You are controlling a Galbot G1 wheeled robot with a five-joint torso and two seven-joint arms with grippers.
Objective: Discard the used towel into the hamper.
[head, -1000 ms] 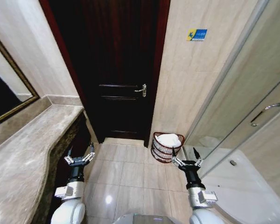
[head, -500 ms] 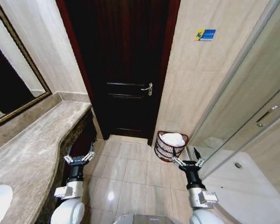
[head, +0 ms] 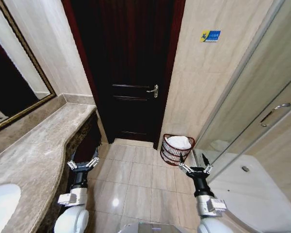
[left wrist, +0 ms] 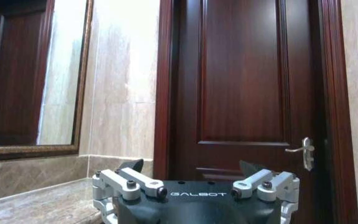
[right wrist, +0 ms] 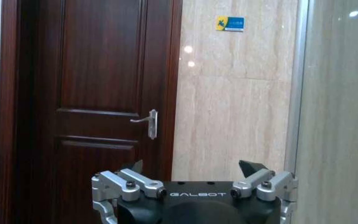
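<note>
The hamper (head: 176,151), a small round dark reddish-brown wicker basket, stands on the floor against the wall to the right of the door. A white towel (head: 179,142) lies bunched inside it. My right gripper (head: 194,164) hangs open and empty just in front of the hamper, on its right side. My left gripper (head: 83,162) is open and empty too, low beside the counter's front. In the wrist views the left gripper (left wrist: 191,165) and the right gripper (right wrist: 191,165) both show spread fingers with nothing between them.
A dark wooden door (head: 131,73) with a metal handle (head: 154,90) is shut straight ahead. A marble counter (head: 34,160) with a sink (head: 2,204) and a framed mirror (head: 9,73) runs along the left. A glass shower enclosure (head: 252,121) fills the right. Tiled floor (head: 136,179) lies between.
The whole head view has shifted, so the camera moved: the sink now shows at the lower left and the hamper sits slightly higher. Both grippers stay open and still.
</note>
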